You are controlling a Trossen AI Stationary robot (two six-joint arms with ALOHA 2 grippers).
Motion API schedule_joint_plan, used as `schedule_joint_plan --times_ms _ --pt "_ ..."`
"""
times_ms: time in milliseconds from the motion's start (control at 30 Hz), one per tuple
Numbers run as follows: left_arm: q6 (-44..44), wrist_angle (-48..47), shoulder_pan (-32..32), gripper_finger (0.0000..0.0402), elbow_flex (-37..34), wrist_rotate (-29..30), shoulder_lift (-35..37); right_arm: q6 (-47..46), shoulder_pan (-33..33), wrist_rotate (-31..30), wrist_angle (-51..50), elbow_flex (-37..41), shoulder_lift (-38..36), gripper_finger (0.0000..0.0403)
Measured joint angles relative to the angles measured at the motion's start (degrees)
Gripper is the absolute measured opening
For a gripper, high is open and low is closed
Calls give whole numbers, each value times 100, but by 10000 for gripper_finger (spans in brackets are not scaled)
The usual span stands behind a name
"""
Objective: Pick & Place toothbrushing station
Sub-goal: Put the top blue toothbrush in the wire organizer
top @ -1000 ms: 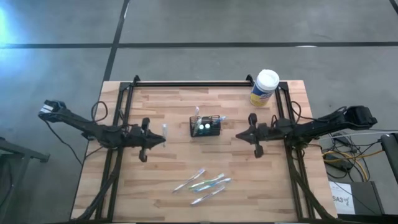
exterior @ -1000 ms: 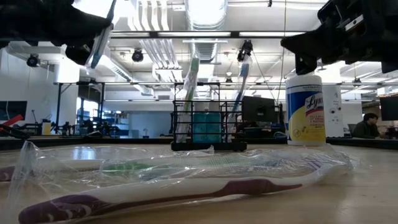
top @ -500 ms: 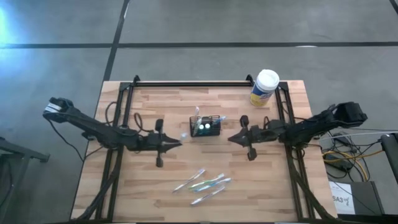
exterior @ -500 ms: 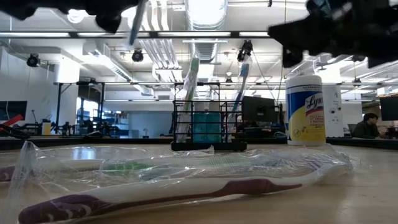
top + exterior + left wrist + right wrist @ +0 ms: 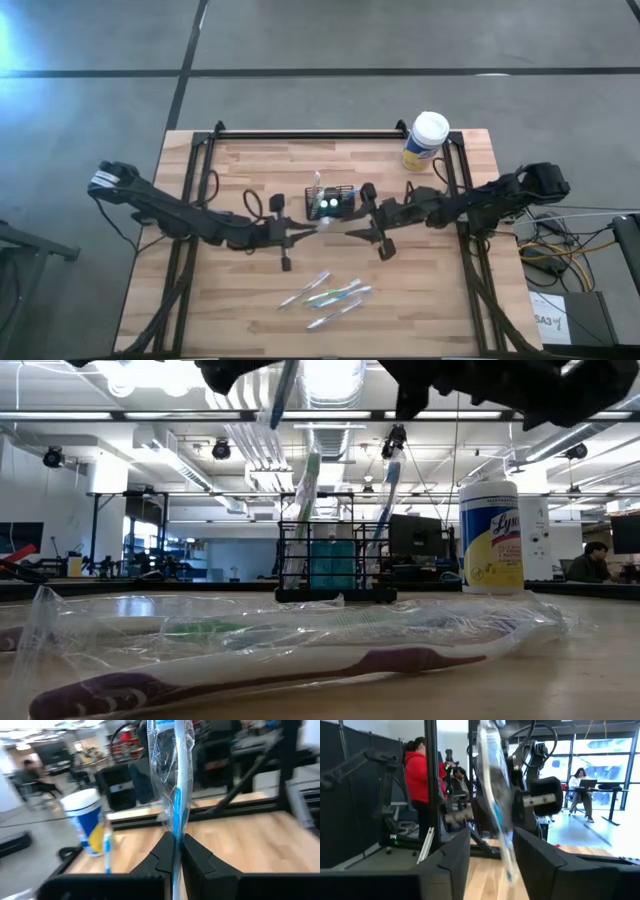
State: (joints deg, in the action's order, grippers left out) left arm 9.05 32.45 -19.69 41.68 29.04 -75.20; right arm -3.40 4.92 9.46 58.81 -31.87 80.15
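The toothbrushing station, a black mesh caddy [image 5: 333, 203] [image 5: 335, 560], stands at the table's middle with toothbrushes upright in it. Just near of it, high above the table, my left gripper [image 5: 298, 232] [image 5: 174, 840] is shut on a blue toothbrush in a clear wrapper [image 5: 318, 227] [image 5: 176, 795] [image 5: 284, 390]. My right gripper [image 5: 355, 229] [image 5: 492, 840] faces it from the right. It is open, with its fingertips still short of the brush. My left gripper pinches the wrapped toothbrush between its two fingers around the middle of its length. The fingers come about level from the table's left. The brush stands nearly upright across the fingertips, lifted well clear of the table.
A white-lidded, yellow-labelled canister [image 5: 425, 142] [image 5: 492, 535] stands at the far right. Several wrapped toothbrushes [image 5: 326, 294] [image 5: 290, 650] lie on the near middle of the table. People [image 5: 417, 780] are in the room beyond the table.
Both grippers have come together toward the table's middle, near of the caddy. The left has gone rightward with the wrapped toothbrush, which stays lifted clear. The right has gone leftward but is still a little short of the brush.
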Motion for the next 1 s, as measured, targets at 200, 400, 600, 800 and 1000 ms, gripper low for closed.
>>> schedule_joint_plan --times_ms 200,400,600,800,1000 --pt "53 21 114 16 343 106 -424 -82 9 192 -176 -325 364 186" --pt "58 4 214 17 532 101 -689 -69 7 475 -95 -527 627 189" --pt "60 35 222 17 633 63 -791 -49 7 454 -87 -552 643 176" --pt "143 168 206 16 611 102 -779 -50 7 410 -75 -550 632 164" --pt "197 312 130 15 594 113 -699 -45 5 390 -124 -550 617 162"
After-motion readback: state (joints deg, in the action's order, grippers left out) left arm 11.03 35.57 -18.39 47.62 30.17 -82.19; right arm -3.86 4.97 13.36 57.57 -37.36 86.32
